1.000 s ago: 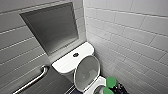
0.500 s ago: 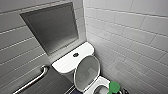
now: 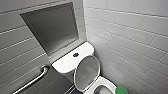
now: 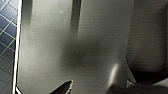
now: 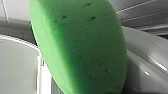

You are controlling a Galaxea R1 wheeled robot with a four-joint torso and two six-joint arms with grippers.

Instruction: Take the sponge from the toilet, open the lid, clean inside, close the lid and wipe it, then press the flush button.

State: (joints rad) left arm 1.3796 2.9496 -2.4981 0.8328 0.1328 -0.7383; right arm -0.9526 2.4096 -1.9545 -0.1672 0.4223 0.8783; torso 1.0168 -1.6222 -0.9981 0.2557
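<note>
The white toilet (image 3: pixel 72 62) stands in the corner, with a dark flush button (image 3: pixel 75 54) on its tank top. The lid (image 3: pixel 87 72) is raised, its greyish underside facing the bowl (image 3: pixel 102 86). At the bowl's right rim a bit of the bright green sponge (image 3: pixel 121 90) pokes in at the picture's lower edge. Very close in the right wrist view, the sponge (image 5: pixel 80 47) hangs over the white ceramic with my right gripper shut on it. In the left wrist view my left gripper (image 4: pixel 91 89) is open, with nothing between its dark fingertips (image 4: pixel 63 88), before a smooth grey surface (image 4: pixel 75 45).
A metal grab bar (image 3: pixel 32 81) runs along the left wall beside the tank. A grey recessed panel (image 3: pixel 52 27) sits above the toilet, and a tiled wall (image 3: pixel 130 37) closes in on the right. Blue floor tiles (image 4: pixel 7 22) show in the left wrist view.
</note>
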